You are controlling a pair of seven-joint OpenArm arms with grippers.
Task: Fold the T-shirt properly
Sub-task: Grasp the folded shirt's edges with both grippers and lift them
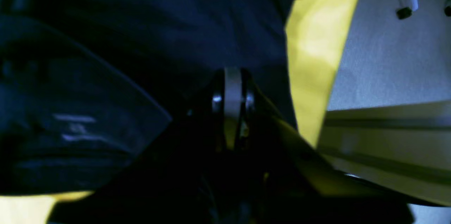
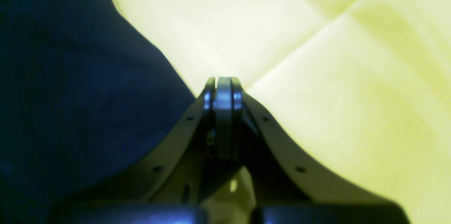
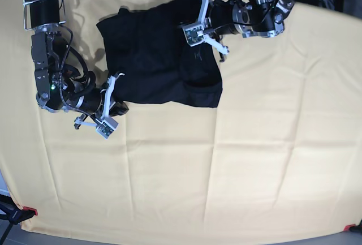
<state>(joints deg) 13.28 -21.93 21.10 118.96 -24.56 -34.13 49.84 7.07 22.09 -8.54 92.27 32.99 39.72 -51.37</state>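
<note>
No readable text, labels, brands or numbers in any view. T-shirt [image 3: 161, 64] is plain dark, no print visible. Left wrist view shows a couple of pale streaks on the dark fabric [image 1: 75, 127], too blurred to tell if they're lettering or just glare. Yellow cloth [image 3: 226, 166] over the table carries no markings. Arm housings in the base view show no legible decals at this resolution.
</note>
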